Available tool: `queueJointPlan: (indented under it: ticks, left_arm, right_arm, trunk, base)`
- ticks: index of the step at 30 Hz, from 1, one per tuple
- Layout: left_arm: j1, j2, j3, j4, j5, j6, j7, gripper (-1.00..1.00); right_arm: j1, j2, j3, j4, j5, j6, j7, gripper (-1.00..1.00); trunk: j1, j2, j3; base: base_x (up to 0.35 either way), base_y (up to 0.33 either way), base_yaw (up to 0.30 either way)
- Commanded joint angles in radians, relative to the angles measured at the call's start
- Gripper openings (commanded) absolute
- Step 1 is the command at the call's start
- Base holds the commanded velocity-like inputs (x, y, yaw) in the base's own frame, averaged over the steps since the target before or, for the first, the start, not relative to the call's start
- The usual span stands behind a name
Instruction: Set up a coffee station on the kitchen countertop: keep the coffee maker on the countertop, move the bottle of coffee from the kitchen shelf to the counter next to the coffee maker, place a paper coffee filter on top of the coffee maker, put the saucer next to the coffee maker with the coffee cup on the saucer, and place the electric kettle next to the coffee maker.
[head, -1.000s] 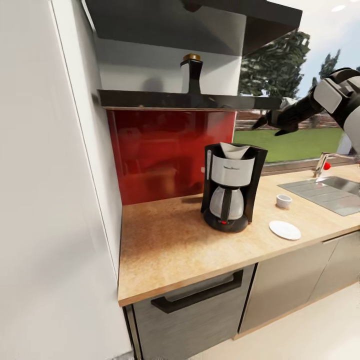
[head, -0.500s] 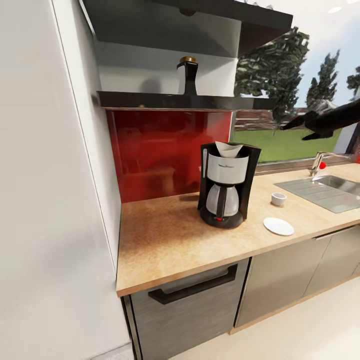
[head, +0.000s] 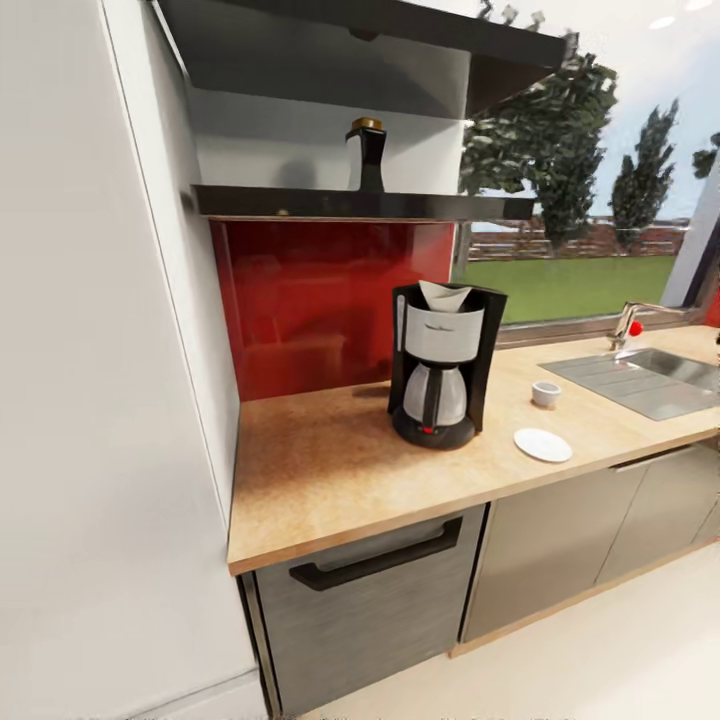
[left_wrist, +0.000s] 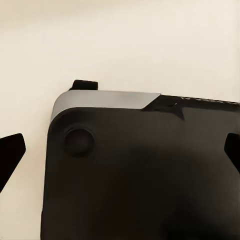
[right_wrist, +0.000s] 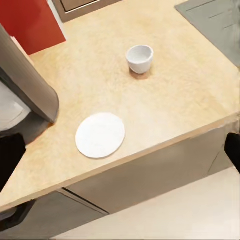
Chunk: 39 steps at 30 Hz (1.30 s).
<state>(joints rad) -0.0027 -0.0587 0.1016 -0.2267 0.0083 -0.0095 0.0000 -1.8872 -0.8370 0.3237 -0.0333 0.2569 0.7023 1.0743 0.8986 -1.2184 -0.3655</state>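
So the worktop (head: 330, 480) is the big thing here, tan wood grain running off toward the sink (head: 650, 378) out at 3 o'clock. Above it, at 12, hangs the dark shelf (head: 350, 203) with the coffee bottle (head: 366, 153) standing upright on it, so that one hasn't come down yet.

The coffee maker (head: 438, 365) sits about dead centre on the worktop, and the white paper filter (head: 444, 296) is already tucked in its top. From the machine, the saucer (head: 542, 445) lies at roughly 4 o'clock, near it but not touching, and the cup (head: 546, 394) stands at about 3 o'clock, on bare worktop, apart from the saucer. The right wrist view looks down on both: saucer (right_wrist: 100, 135) flat, cup (right_wrist: 139, 59) upright.

Grippers: the right gripper's dark fingertips (right_wrist: 10, 160) sit at opposite edges of its wrist view, spread wide, nothing between them. Same for the left gripper, spread and empty, tips (left_wrist: 10, 155) either side of a dark panel of the robot.

What could go wrong, I reckon: the bottle is tall-necked and high up, so a nudge near the cap could tip it off the shelf. And the cup is small and light, so an off-centre pinch could skid it toward the sink.
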Motion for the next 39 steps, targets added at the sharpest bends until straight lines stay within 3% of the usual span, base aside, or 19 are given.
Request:
queueJointPlan:
  ticks: [1,7,8,9,10,13,15,20,24,29,32,33,36,39]
  left_arm:
    - [0.0,0.0,0.006,0.0,0.001,-0.001,0.0,1.0]
    - [0.0,-0.001,0.006,0.001,0.001,-0.001,0.0,1.0]
    - [0.0,-0.001,0.006,0.001,0.001,-0.001,0.0,1.0]
    - [0.0,-0.001,0.006,0.001,0.001,-0.001,0.0,1.0]
    - [0.0,-0.001,0.006,0.001,0.001,-0.001,0.0,1.0]
    - [0.0,-0.001,0.005,0.001,0.001,-0.001,0.0,1.0]
    - [0.0,-0.001,0.005,0.001,0.001,-0.001,0.0,1.0]
    - [0.0,-0.002,0.004,0.001,0.001,-0.001,0.0,1.0]
    - [0.0,-0.002,0.004,0.001,0.001,-0.001,0.0,1.0]
    - [0.0,-0.002,0.004,0.001,0.001,-0.001,0.0,1.0]
    - [0.0,-0.001,0.004,0.001,0.001,-0.001,0.0,1.0]
    - [0.0,-0.001,0.004,0.001,0.001,-0.001,0.0,1.0]
    - [0.0,-0.002,0.004,0.001,0.001,-0.001,0.0,1.0]
    - [0.0,-0.002,0.004,0.001,0.001,-0.001,0.0,1.0]
  right_arm:
    - [0.004,-0.021,-0.008,0.012,0.015,-0.012,0.011,1.0]
    - [0.012,-0.054,-0.008,0.077,0.025,-0.034,0.015,1.0]
    - [0.034,-0.055,-0.007,0.081,0.025,-0.035,0.014,1.0]
    - [0.093,-0.054,-0.007,0.083,0.044,-0.055,0.007,1.0]
    - [0.102,-0.054,-0.007,0.083,0.053,-0.069,0.005,1.0]
    - [0.169,-0.055,-0.007,0.084,0.123,-0.203,-0.006,1.0]
    - [0.236,-0.06,-0.008,0.084,0.146,-0.266,-0.015,1.0]
    - [0.355,-0.059,-0.008,0.084,0.157,-0.374,-0.104,1.0]
    - [0.413,-0.05,-0.008,0.085,0.159,-0.415,-0.155,1.0]
    - [0.545,0.001,-0.008,0.085,0.158,-0.501,-0.3,1.0]
    - [0.661,0.091,-0.008,0.085,0.156,-0.542,-0.442,1.0]
    - [0.754,0.159,-0.008,0.084,0.155,-0.553,-0.504,1.0]
    - [0.845,0.196,-0.009,0.084,0.153,-0.564,-0.557,1.0]
    - [0.964,0.243,-0.009,0.085,0.152,-0.638,-0.594,1.0]
  trunk:
    - [0.0,-0.001,-0.001]
    - [0.0,-0.001,-0.001]
    - [0.0,-0.001,-0.001]
    - [0.0,-0.001,-0.001]
    - [0.0,-0.001,-0.001]
    - [0.0,-0.001,-0.001]
    - [0.0,-0.001,-0.001]
    - [0.0,-0.001,-0.001]
    - [0.0,-0.001,-0.001]
    - [0.0,-0.001,-0.001]
    - [0.0,-0.001,-0.001]
    - [0.0,-0.001,-0.001]
    - [0.0,-0.001,-0.001]
    - [0.0,-0.001,-0.001]
  base:
    - [-0.069,-0.022,0.0]
    - [-0.164,-0.008,0.0]
    - [-0.228,0.0,0.0]
    - [-0.258,0.0,0.0]
    - [-0.26,0.0,0.0]
    - [-0.257,0.0,0.0]
    - [-0.166,0.0,0.0]
    - [-0.062,0.0,0.0]
    - [-0.015,0.0,0.0]
    - [-0.004,0.0,0.0]
    - [0.0,0.0,0.0]
    - [0.0,0.0,0.0]
    - [0.0,0.0,0.0]
    - [0.0,0.0,0.0]
